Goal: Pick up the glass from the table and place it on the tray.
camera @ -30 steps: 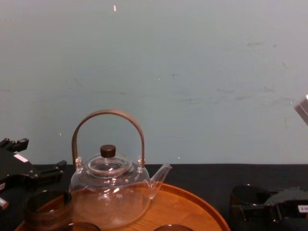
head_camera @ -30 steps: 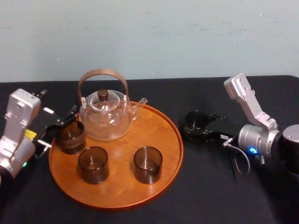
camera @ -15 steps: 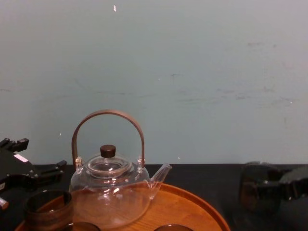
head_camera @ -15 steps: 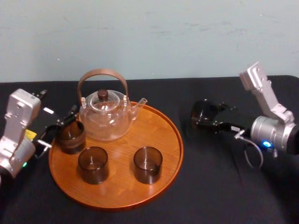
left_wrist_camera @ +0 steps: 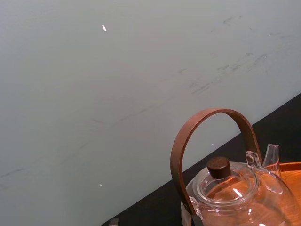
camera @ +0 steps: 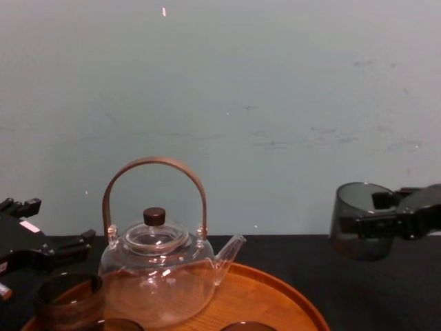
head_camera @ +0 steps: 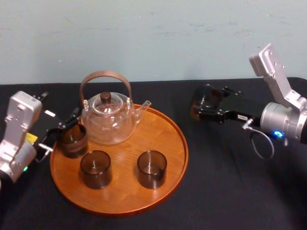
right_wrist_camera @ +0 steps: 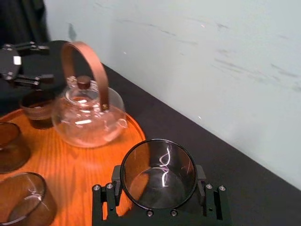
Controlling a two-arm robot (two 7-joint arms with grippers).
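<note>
Chest view, right hand (camera: 364,223) has raised glass (camera: 356,243) higher, clear of table (camera: 289,255)

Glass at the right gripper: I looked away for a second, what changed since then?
The right gripper, shut on the glass, lifted it straight up off the table; it now hangs in the air. The left gripper, the teapot and the three glasses on the tray stayed put.

Even light; glints in the glass (right_wrist_camera: 158,172)
</note>
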